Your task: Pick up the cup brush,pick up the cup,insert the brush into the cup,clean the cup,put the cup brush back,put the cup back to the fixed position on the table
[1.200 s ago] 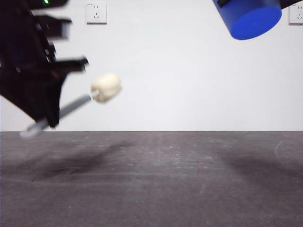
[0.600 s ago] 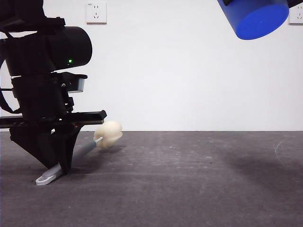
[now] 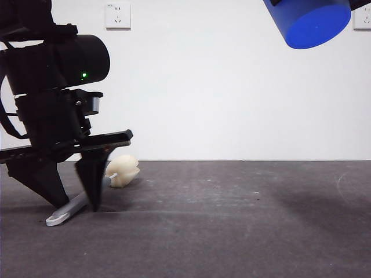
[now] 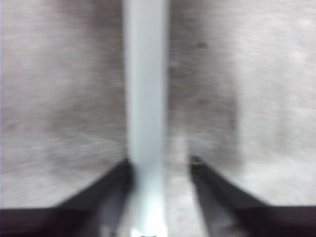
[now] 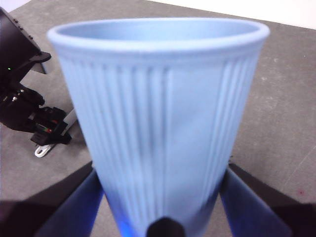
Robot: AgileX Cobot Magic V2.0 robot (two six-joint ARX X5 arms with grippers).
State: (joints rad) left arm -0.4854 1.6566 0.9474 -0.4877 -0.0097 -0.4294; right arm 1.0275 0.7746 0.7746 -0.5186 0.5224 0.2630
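The cup brush [image 3: 123,171] lies on the table [image 3: 232,231], its cream sponge head towards the wall and its white looped end [image 3: 57,219] nearer the camera. My left gripper [image 3: 78,207] stands over the grey handle [image 4: 145,98] with its jaws open on either side of it, tips down at the table. My right gripper [image 5: 160,207] is shut on the cup [image 5: 163,113], a ribbed blue tumbler. It is held tilted high at the upper right in the front view, as the cup [image 3: 313,20] shows there.
The left arm's black body [image 3: 52,87] fills the left side of the front view. A white wall with sockets [image 3: 117,15] stands behind the table. A faint pale curved mark [image 3: 342,185] shows on the table at the right.
The left gripper's jaws have spread apart and let go of the brush. The brush has settled flat on the table, its head lower and further left. The cup has hardly moved.
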